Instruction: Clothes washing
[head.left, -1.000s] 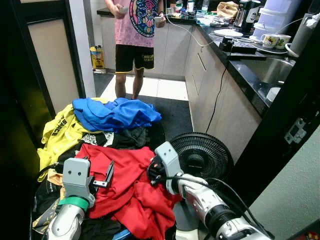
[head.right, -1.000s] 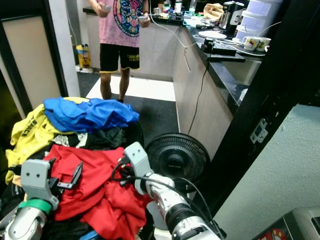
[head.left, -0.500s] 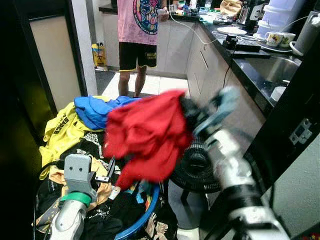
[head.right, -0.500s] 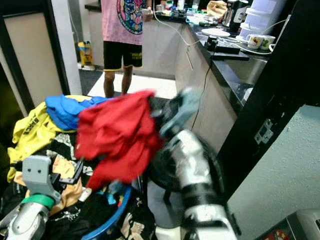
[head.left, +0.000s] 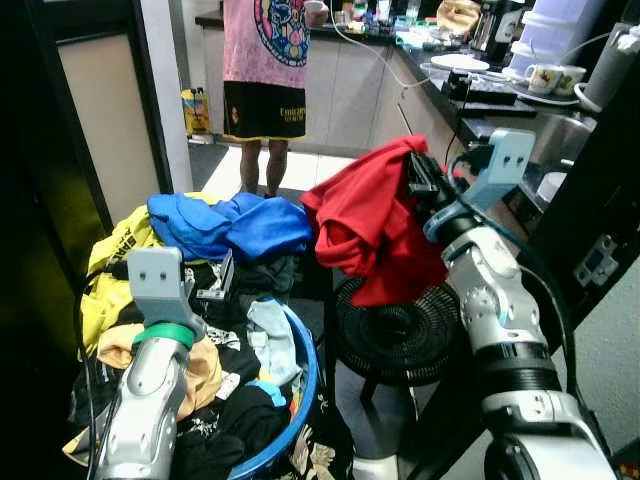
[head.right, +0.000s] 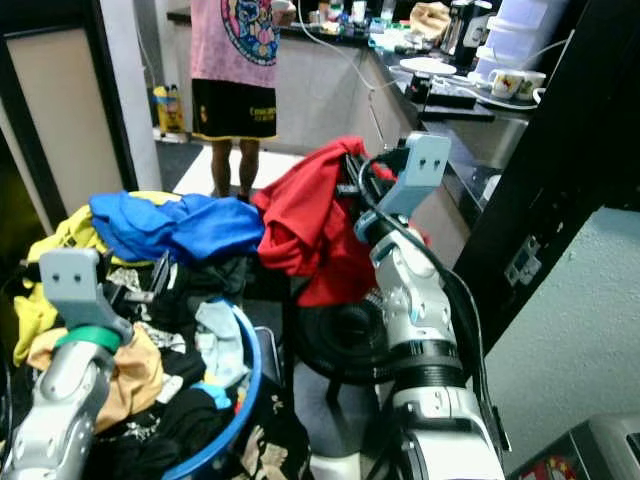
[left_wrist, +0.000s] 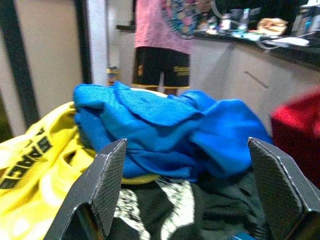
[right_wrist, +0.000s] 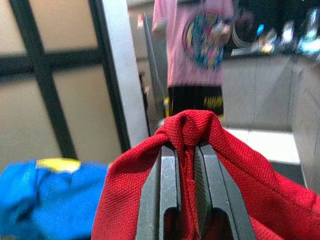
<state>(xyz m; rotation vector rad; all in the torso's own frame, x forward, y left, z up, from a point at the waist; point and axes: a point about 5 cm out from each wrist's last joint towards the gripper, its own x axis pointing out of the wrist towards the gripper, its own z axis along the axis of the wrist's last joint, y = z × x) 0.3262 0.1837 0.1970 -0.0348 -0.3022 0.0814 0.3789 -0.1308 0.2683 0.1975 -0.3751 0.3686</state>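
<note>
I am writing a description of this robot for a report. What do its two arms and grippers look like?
Both arms are silver-grey metal with rounded segments. The left arm has a green band below a boxy grey wrist block with two dark round holes. The right arm has black ribbed joints and loose black cables. Each gripper, left and right, has two long black fingers.

Fan beside heaped basket

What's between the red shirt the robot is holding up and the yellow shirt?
A blue garment lies between the red shirt and yellow shirt, seen in the left eye view.
</note>
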